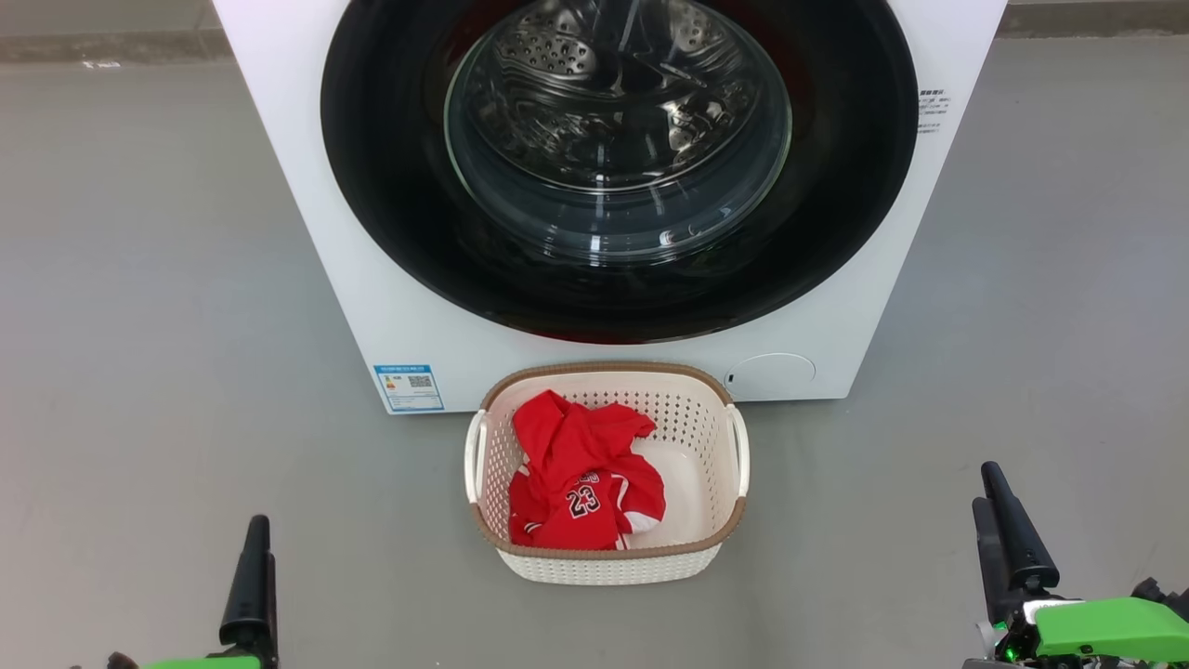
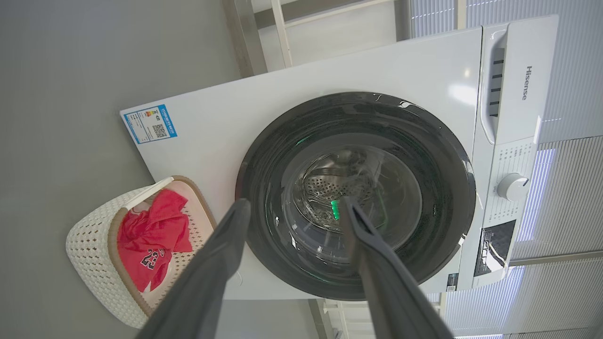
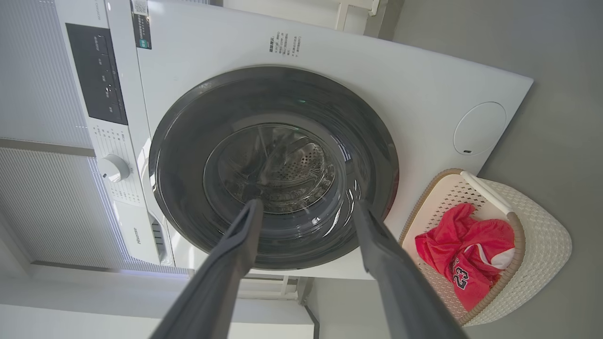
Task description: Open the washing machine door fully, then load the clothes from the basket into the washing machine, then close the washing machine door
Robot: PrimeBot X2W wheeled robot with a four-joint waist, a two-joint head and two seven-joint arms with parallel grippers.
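Note:
The white washing machine (image 1: 297, 186) stands straight ahead, and its door (image 1: 390, 186), a glossy black ring around a glass bowl, lies flush against the front. On the floor just before it sits the cream basket (image 1: 604, 369) holding the red clothes (image 1: 581, 474), a jersey numbered 23 on top. My left gripper (image 1: 255, 534) hangs low at the left and my right gripper (image 1: 985, 485) low at the right. Both are well short of the basket. In the wrist views the left gripper (image 2: 294, 202) and right gripper (image 3: 307, 203) stand open and empty, pointing at the door.
Grey floor (image 1: 139, 325) spreads to both sides of the machine and the basket. A blue label (image 1: 409, 386) and a round cover (image 1: 769, 372) mark the machine's lower front. Its control panel with a knob (image 2: 512, 187) lies above the door.

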